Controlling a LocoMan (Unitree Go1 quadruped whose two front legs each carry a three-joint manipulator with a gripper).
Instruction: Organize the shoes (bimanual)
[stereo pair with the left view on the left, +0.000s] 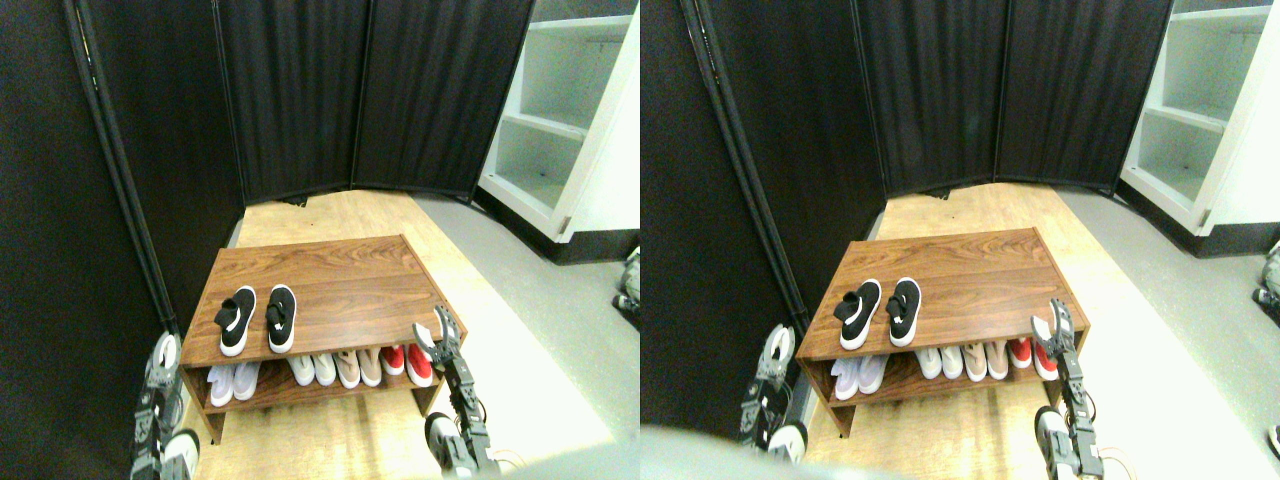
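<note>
Stereo view, one entry (L half used).

Rack: low wood-grain shoe rack, flat top, one open shelf under; stands on a tan floor w/ pale grey strip at R.

Shoes: 2 black slip-ons, white soles, on rack top, L-front part. Left shoe angled, toe tipped toward R; right shoe nearly straight. Set just beside each other, toes close, heels at the front edge. Neither touched by a gripper.

Shelf under, L to R: white pair, off-white pair, beige pair, red pair. Toes point out front.

Left gripper: at rack's L end, just off the front-L corner, above top level. Fingers: can't tell if spread or pressed, too small & bright.

Right gripper: raised at rack's front-R corner, in front of the red pair. Fingers spread, gap visible betw. tips, nothing pinched. Well apart from the black shoes.

Backdrop: black curtain screen behind & at L; white shelving at far R.
</note>
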